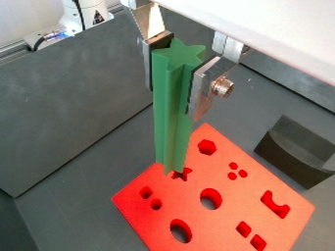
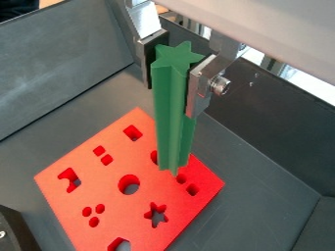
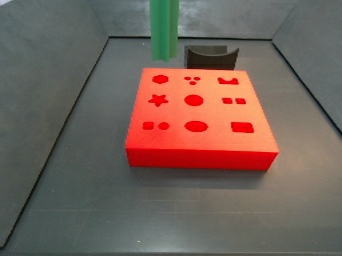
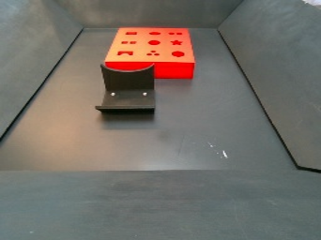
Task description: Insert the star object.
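Note:
My gripper [image 1: 174, 74] is shut on the top of the star object [image 1: 170, 118], a long bright green bar that hangs upright between the silver fingers [image 1: 205, 94]. Both wrist views show this; in the other one the gripper [image 2: 174, 74] holds the bar [image 2: 173, 118] the same way. The bar's lower end hangs above the red block [image 1: 262, 176], covering the star hole in one wrist view, while the star hole [image 2: 157, 213] shows free in the other. In a side view the bar [image 3: 163, 28] hangs behind the red block [image 3: 198, 140], whose star hole [image 3: 158, 100] is open. The gripper itself is out of both side views.
A dark grey curved piece [image 3: 210, 55] stands just beyond the red block; it also shows in a wrist view [image 1: 301, 147] and in a side view [image 4: 127, 86], in front of the red block [image 4: 153, 64]. Grey walls [image 3: 80, 90] ring the floor.

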